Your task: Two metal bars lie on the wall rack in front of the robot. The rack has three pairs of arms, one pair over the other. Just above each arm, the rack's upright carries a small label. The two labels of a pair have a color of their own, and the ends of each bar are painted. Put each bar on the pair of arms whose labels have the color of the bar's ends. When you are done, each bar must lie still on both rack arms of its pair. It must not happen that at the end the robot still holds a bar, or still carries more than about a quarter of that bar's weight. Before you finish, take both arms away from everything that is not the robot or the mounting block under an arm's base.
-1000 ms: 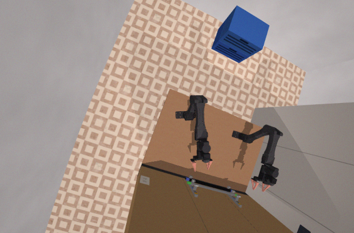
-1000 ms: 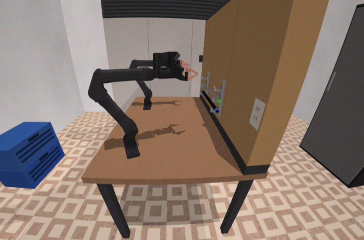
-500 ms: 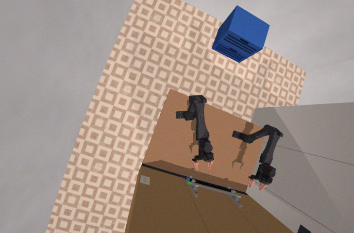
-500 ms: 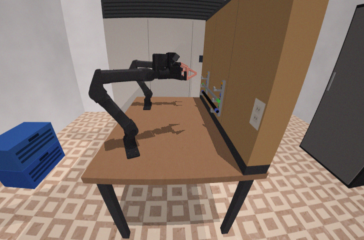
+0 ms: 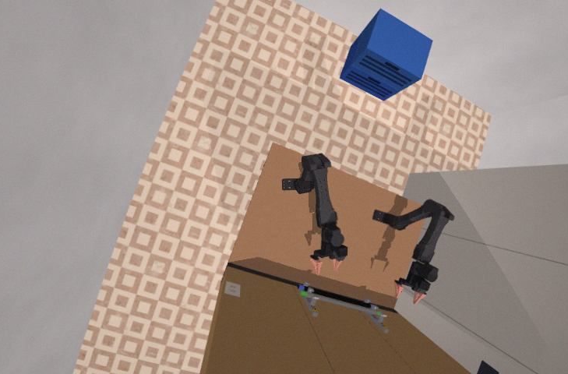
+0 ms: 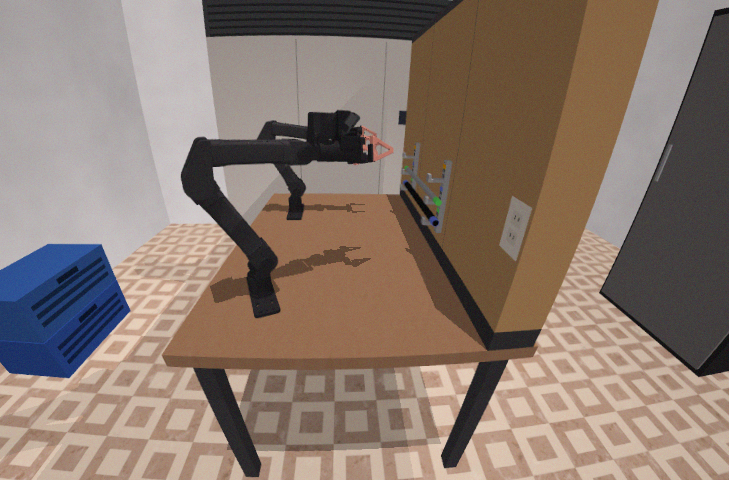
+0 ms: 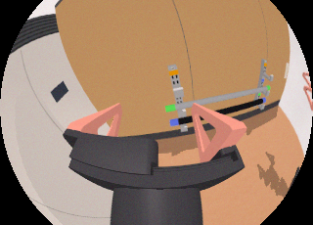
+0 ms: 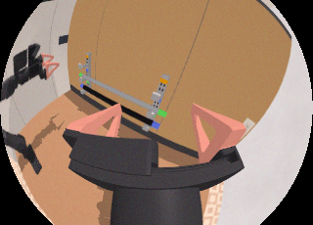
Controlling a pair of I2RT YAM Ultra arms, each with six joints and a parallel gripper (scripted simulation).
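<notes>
The green-ended gray bar [image 5: 342,303] [image 6: 421,181] [image 7: 220,97] [image 8: 117,93] lies on the middle arms, the blue-ended black bar [image 5: 337,296] [image 6: 418,202] [image 7: 220,112] on the lowest.

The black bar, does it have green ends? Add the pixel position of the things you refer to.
No, the black bar [image 6: 420,202] [image 7: 222,112] has blue ends, and the gray bar above has green ones.

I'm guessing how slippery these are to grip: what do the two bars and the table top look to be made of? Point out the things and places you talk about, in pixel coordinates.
The upper bar [image 7: 222,97] [image 8: 117,93]: plain gray, probably bare metal with a dull finish. The lower bar [image 7: 220,112] [image 8: 117,106]: evenly black, perhaps coated metal. The table top [image 5: 284,224] [image 6: 319,316]: brown, matte, possibly wood or laminate.
</notes>
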